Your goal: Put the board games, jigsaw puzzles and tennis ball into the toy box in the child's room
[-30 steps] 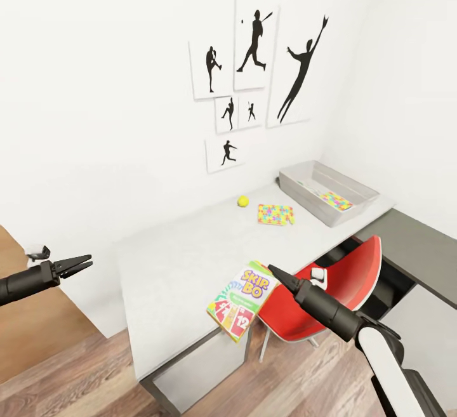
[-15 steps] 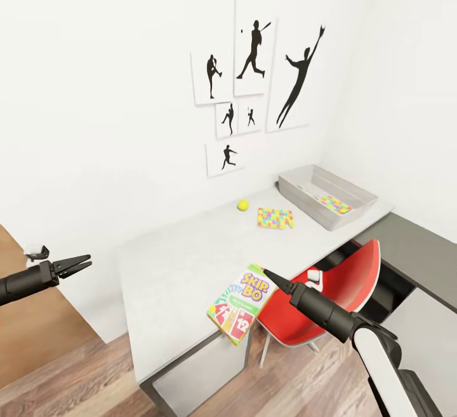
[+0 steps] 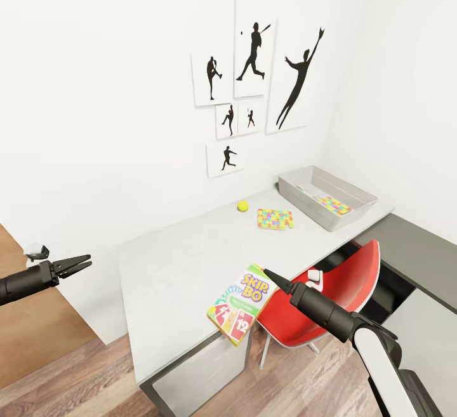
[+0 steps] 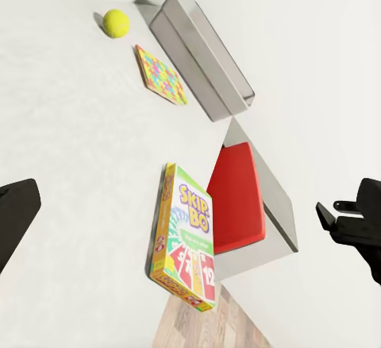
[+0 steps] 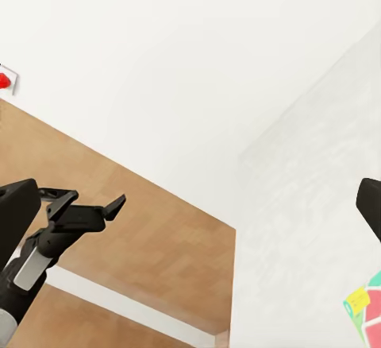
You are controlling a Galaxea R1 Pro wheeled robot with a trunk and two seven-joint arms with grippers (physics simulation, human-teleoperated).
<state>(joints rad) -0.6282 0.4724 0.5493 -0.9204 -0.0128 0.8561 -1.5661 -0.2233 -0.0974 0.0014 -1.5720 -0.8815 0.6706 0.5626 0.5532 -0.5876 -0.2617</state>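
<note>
Green "SKIP-BO" board game (image 3: 242,303) overhangs the table (image 3: 171,264) edge, just beside the right gripper (image 3: 267,273), whose jaws are wide open. Beyond lie tennis ball (image 3: 242,205), jigsaw puzzle (image 3: 275,219) and toy box (image 3: 327,196); the left gripper (image 3: 84,261), jaws wide open, hangs well apart.

Right gripper (image 3: 268,273) tip overlaps the Skip-Bo box (image 3: 242,303) — jaws wide open. Toy box (image 3: 327,196) wall hides most of the puzzle (image 3: 334,204) inside. Red chair (image 3: 330,299) partly under the table (image 3: 184,264).
</note>
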